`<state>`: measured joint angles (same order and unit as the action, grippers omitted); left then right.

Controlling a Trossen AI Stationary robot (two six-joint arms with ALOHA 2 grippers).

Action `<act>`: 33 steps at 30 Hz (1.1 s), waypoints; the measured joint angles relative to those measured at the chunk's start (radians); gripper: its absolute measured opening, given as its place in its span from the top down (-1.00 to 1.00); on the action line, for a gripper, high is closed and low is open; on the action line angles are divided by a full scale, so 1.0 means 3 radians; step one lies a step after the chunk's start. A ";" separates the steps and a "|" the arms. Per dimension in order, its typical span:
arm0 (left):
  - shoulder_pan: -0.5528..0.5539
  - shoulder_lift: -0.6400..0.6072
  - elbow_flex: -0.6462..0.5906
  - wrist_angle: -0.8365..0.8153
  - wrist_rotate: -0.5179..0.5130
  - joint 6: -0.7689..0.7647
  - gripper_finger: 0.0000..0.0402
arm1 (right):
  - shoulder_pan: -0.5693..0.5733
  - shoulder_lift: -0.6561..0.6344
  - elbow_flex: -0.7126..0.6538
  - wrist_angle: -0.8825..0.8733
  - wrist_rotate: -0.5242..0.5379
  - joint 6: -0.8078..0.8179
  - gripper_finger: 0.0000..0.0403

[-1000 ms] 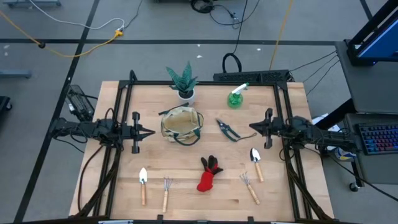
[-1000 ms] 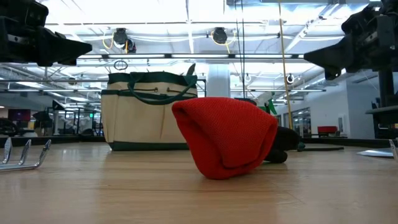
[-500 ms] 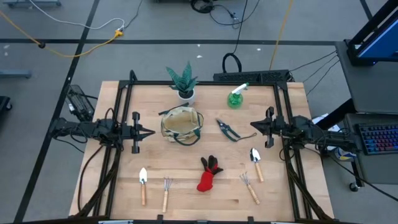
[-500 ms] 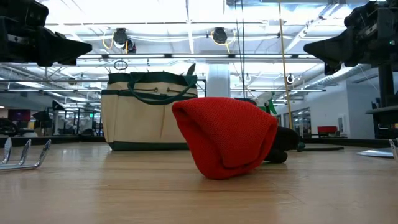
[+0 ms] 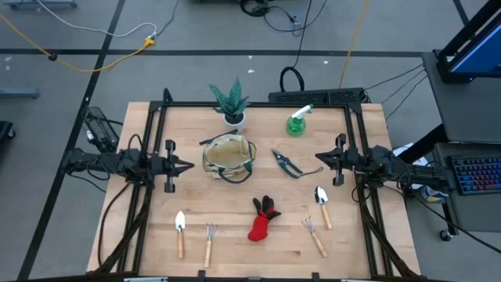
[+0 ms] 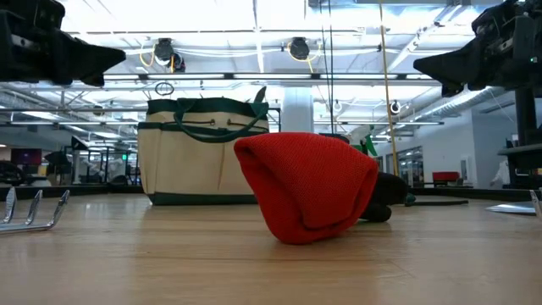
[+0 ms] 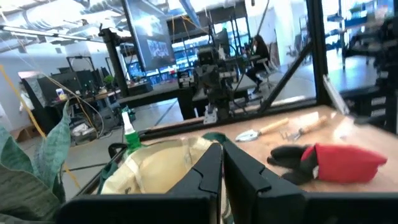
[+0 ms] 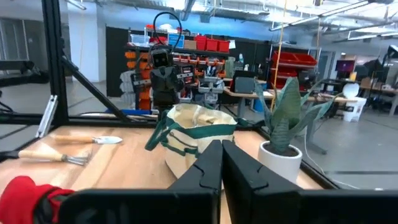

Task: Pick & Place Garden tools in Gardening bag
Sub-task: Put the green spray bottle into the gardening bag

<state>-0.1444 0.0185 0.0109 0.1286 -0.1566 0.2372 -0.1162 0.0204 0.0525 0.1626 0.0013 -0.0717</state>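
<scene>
While nothing is in the gardening bag (image 5: 228,156) yet, from above both arms wait at the table's sides, left gripper (image 5: 186,166) and right gripper (image 5: 319,161) clenched, empty. At table level the glove (image 6: 309,186) lies nearest. I'd take the shears (image 5: 287,163) first, gripping mid-handle.

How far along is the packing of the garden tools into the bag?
Nothing looks packed yet. Nothing is in hand: the left gripper and right gripper are shut, flanking the gardening bag. Left: pruning shears, glove, spray bottle, two trowels and two hand rakes.
</scene>
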 joint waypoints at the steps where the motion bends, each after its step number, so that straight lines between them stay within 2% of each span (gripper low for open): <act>1: 0.0000 0.0000 0.0000 0.0025 0.0000 -0.0080 0.89 | -0.0001 0.0001 0.0000 0.0016 0.0005 -0.0006 1.00; 7: -0.0001 0.0002 0.0000 0.0026 -0.0115 -0.0515 0.89 | 0.0000 0.0112 0.0000 0.0302 0.0017 -0.0116 0.94; 12: -0.0001 0.0004 0.0000 0.0140 -0.0120 -0.0408 0.89 | 0.0000 0.0367 0.0001 0.0773 0.0062 -0.0190 0.74; 18: 0.0000 0.0004 0.0000 0.0283 -0.0128 -0.0188 0.89 | -0.0001 0.0675 0.0001 0.1125 0.0540 -0.0193 0.50; 24: 0.0000 0.0004 0.0000 0.0284 -0.0211 -0.0165 0.88 | -0.0002 0.0920 0.0001 0.1423 0.0947 -0.0262 0.40; 27: 0.0000 0.0004 0.0000 0.0286 -0.0225 -0.0080 0.80 | -0.0004 0.1023 0.0000 0.1583 0.1115 -0.0266 0.40; 33: 0.0000 0.0004 0.0000 0.0336 -0.0382 0.0055 0.45 | -0.0007 0.1177 0.0001 0.1818 0.1130 -0.0331 0.40</act>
<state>-0.1445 0.0196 0.0109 0.2294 -0.2712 0.2536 -0.1184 0.3734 0.0527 0.7079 0.3404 -0.1709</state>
